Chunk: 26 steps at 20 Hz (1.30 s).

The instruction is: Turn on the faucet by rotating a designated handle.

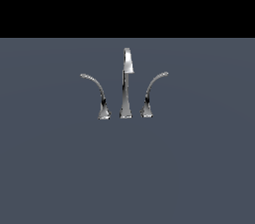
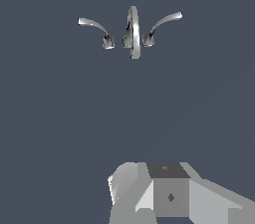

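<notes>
The exterior camera looks from the front, a little above and level, at the faucet (image 1: 126, 84) standing mid-frame on the surface (image 1: 127, 178), at middling range, my arm out of its sight. My wrist camera looks steeply down on the same faucet (image 2: 131, 31) from well back, perhaps higher, with my end effector (image 2: 164, 195) filling its near edge. The 2 views share the faucet and the surface around it.

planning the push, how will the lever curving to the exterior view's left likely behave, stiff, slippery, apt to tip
The handle looks like rigid chrome, so probably stiff. Its glossy, thin tapering tip may let the tool slide. The flared foot sits flat, so it likely pivots rather than tips.
</notes>
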{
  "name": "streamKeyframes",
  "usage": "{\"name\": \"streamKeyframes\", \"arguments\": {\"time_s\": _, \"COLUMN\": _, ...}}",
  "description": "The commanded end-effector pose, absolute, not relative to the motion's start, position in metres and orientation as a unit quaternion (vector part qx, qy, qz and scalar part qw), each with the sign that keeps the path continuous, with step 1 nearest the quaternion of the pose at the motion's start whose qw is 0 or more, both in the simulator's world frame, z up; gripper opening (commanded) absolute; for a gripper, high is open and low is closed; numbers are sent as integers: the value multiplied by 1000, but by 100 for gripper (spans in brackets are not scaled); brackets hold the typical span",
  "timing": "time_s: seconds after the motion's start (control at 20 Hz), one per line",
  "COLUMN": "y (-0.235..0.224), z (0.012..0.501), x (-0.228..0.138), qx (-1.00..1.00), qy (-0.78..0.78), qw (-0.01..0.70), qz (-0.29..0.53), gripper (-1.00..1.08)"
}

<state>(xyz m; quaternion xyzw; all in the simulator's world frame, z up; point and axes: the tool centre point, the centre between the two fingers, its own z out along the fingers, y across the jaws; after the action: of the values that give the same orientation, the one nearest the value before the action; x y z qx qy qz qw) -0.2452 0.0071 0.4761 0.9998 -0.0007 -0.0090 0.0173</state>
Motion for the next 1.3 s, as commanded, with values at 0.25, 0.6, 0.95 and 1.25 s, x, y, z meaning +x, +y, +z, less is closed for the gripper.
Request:
{"name": "streamKeyframes", "arguments": {"time_s": 0.25, "y": 10, "z": 473, "x": -244, "qx": 1000, "qy": -7, "qw": 17, "qz": -9, "gripper": -100}}
{"name": "streamKeyframes", "arguments": {"time_s": 0.6, "y": 23, "z": 460, "x": -239, "qx": 999, "qy": -38, "qw": 16, "qz": -9, "gripper": -100}}
{"name": "streamKeyframes", "arguments": {"time_s": 0.95, "y": 46, "z": 436, "x": -226, "qx": 995, "qy": -94, "qw": 15, "qz": -9, "gripper": -100}}
{"name": "streamKeyframes", "arguments": {"time_s": 1.25, "y": 70, "z": 410, "x": -210, "qx": 988, "qy": -155, "qw": 13, "qz": -8, "gripper": -100}}
